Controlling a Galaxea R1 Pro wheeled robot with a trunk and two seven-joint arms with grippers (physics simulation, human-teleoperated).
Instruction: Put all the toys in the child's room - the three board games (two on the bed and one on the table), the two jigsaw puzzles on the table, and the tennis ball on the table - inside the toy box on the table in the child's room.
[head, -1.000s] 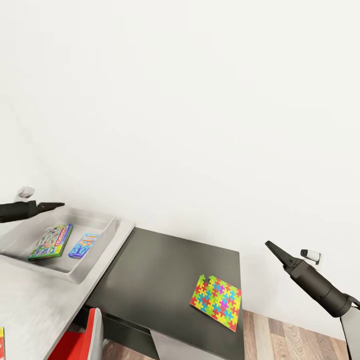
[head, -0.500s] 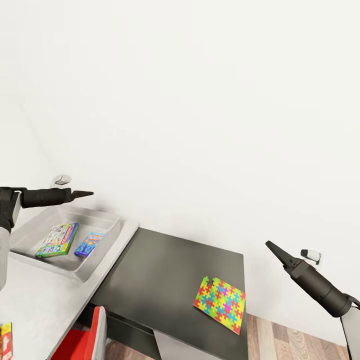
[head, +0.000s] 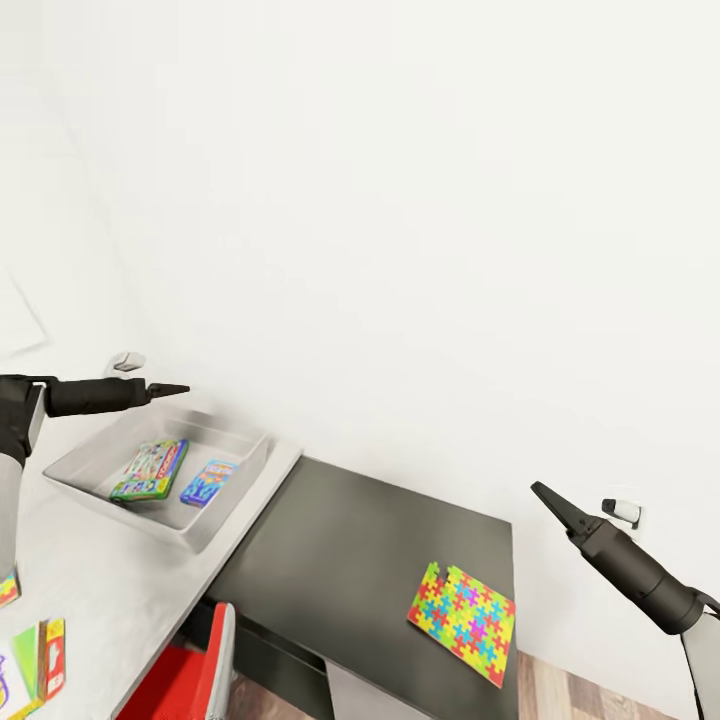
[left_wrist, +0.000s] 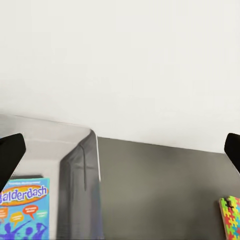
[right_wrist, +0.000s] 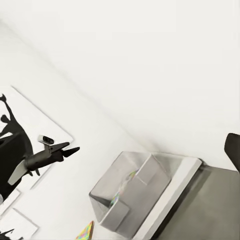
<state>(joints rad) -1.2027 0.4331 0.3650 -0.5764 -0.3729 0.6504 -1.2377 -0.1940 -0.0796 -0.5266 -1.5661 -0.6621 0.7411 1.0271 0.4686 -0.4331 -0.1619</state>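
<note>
Your shallow light grey toy box (head: 84, 462) holds two games — blue one (left_wrist: 24, 207) reads "alderdash"; both arms' fingers — can't tell.

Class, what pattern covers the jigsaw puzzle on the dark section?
Multicolour interlocking pieces on the jigsaw puzzle; head view.

Wall (head: 400, 200): plain white, evenly lit, behind the desk. Desk (head: 100, 590): pale grey top against the wall, with a lower dark grey side section (head: 380, 560) adjoining it. Floor (head: 600, 690): wood planks, beside the dark section. Chair (head: 190, 680): red, tucked under the desk. Picture (right_wrist: 20, 125): black silhouette, on the wall.
</note>
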